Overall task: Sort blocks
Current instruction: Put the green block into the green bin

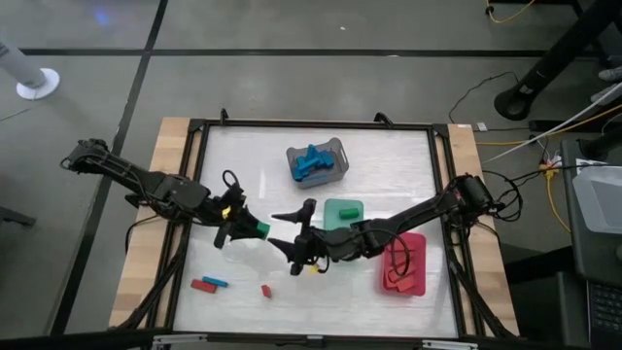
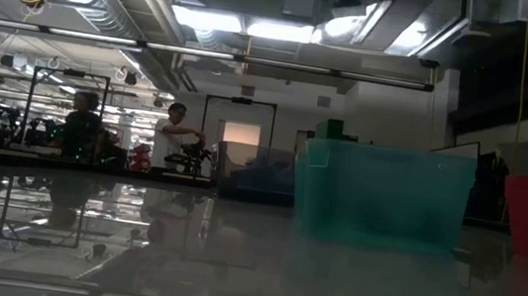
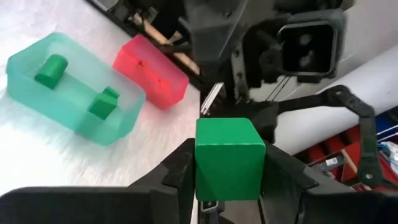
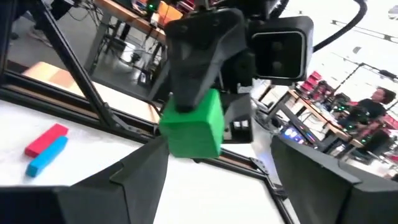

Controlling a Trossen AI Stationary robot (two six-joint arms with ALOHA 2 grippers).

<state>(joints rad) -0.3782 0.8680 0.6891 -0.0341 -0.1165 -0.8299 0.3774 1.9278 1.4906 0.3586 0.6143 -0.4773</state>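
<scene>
The left gripper (image 1: 255, 229) was clamped on a green cube (image 3: 229, 158), held up over the middle of the bench (image 1: 389, 156). The right gripper (image 1: 292, 228) sat right across from it, fingers spread wide and holding nothing. A red bar (image 1: 203, 286) and blue bar (image 1: 216, 282) lay touching near the front-left, a small red block (image 1: 266, 291) nearby.

Green cube (image 3: 227, 158): smooth, matt, opaque. Green tray (image 3: 68, 87): translucent frosted plastic. Red tray (image 3: 152, 71) beside it: same translucent plastic. Table (image 1: 369, 160): glossy white surface, bare wood edges.
</scene>
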